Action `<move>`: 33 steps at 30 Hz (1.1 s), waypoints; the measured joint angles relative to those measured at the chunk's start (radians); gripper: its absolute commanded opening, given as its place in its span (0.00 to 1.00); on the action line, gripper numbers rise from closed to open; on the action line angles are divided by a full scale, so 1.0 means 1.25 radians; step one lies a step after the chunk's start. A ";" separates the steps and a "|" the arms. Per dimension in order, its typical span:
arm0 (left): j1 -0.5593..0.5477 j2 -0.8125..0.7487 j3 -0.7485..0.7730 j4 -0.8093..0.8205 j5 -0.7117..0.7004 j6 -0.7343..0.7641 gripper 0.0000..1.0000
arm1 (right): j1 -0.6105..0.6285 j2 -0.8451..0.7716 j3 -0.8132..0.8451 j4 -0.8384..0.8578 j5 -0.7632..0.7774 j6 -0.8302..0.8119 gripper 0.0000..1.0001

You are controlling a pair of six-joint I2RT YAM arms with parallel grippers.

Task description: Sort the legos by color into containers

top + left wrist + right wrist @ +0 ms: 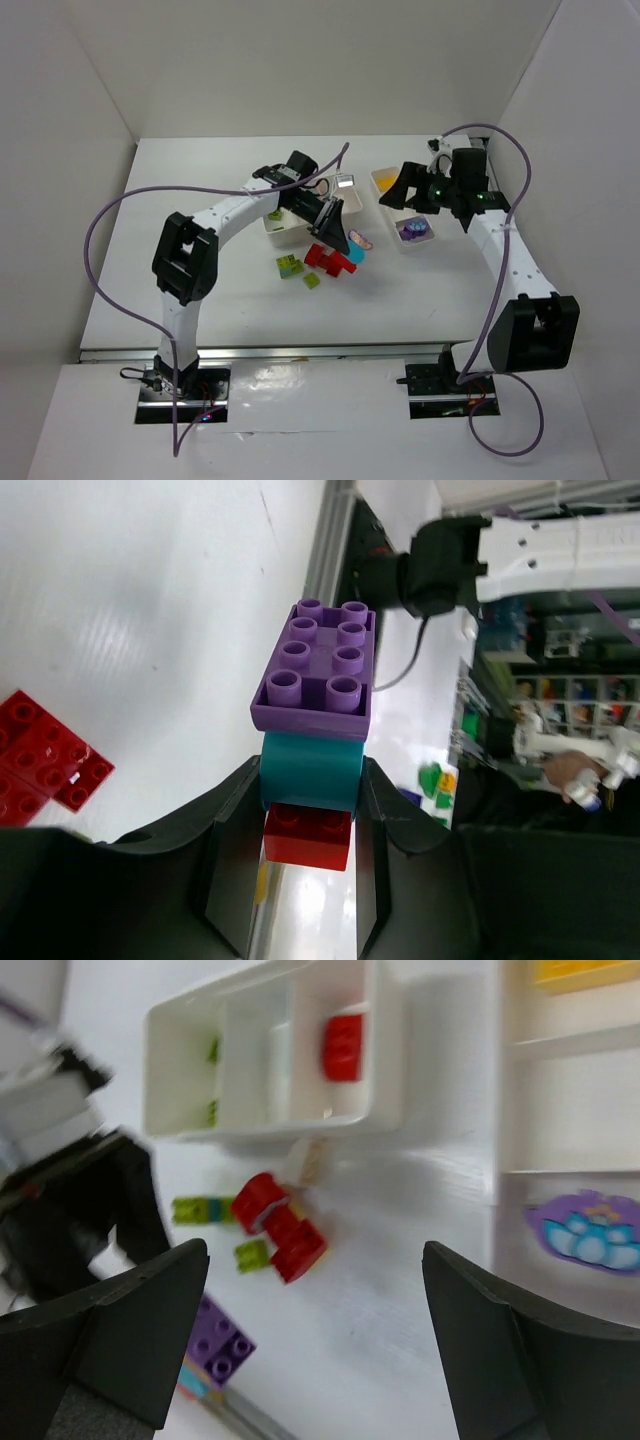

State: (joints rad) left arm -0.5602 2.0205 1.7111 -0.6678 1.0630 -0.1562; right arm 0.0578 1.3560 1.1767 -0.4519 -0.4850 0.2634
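My left gripper point(310, 780) is shut on a stack of legos: its jaws squeeze a teal brick point(312, 770) that has a purple brick point(318, 665) on one side and a red brick point(308, 835) on the other. In the top view this stack point(358, 243) hangs over the table between the containers. My right gripper point(315, 1250) is open and holds nothing, above bare table left of the narrow tray point(505, 1110). Loose red bricks point(282, 1225) and lime green bricks point(253, 1254) lie below the wide tray point(385, 1060).
The wide tray holds a red brick point(343, 1047) and green pieces point(214, 1055). The narrow tray holds a yellow brick point(580, 970) and a purple flower piece point(588, 1230). White walls enclose the table on three sides. Cables loop above both arms.
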 measured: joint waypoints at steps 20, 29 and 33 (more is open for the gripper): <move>0.020 0.052 0.078 -0.167 0.134 0.163 0.00 | 0.051 0.105 -0.031 -0.114 -0.475 -0.205 0.82; 0.020 0.058 0.078 -0.169 0.130 0.162 0.00 | 0.060 0.130 -0.031 -0.130 -0.518 -0.226 0.61; 0.021 0.058 0.078 -0.167 0.128 0.161 0.00 | 0.076 0.144 -0.031 -0.139 -0.529 -0.239 0.61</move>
State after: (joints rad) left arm -0.5335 2.0930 1.8084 -0.8768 1.2236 0.0452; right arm 0.1532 1.5364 1.1381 -0.6262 -1.1469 -0.0353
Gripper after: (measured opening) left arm 0.459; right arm 0.618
